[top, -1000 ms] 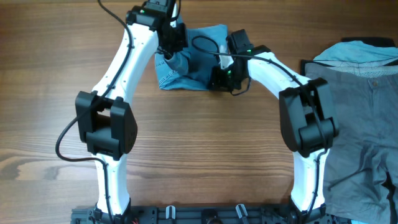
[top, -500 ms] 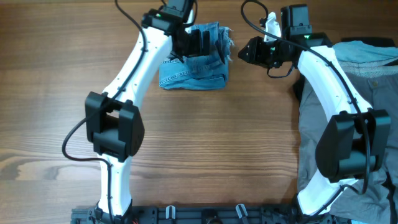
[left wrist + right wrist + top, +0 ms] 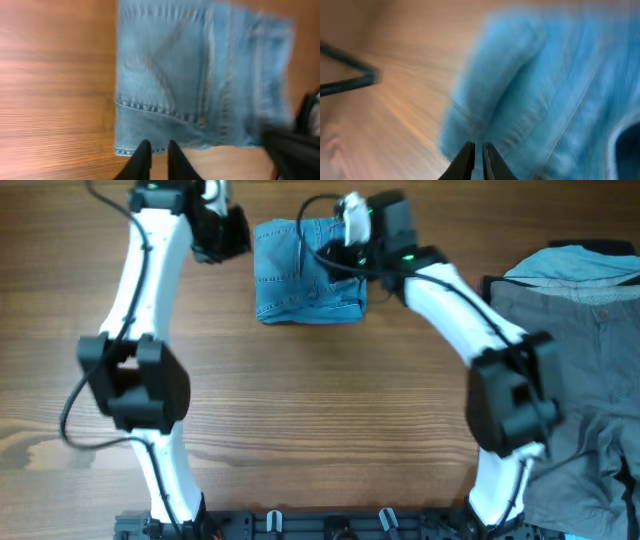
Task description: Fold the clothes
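The light-blue denim jeans [image 3: 300,280] lie folded into a compact rectangle at the back middle of the table. They also show in the left wrist view [image 3: 200,80] and, blurred, in the right wrist view [image 3: 560,100]. My left gripper [image 3: 222,232] is shut and empty just off the jeans' left edge; in its wrist view [image 3: 156,150] the tips hang over bare wood at the hem. My right gripper [image 3: 345,242] is over the jeans' upper right part. Its jaws [image 3: 476,150] stand nearly together above the denim, with no cloth seen between them.
Grey trousers [image 3: 570,370] lie spread at the table's right side, with a pale blue piece [image 3: 565,262] on their top edge. A black cable [image 3: 345,82] crosses the wood in the right wrist view. The wooden table [image 3: 330,420] fills the front.
My left gripper has come off the jeans and moved left. My right arm swung from the right side back over the jeans' right part. The jeans now lie flatter.
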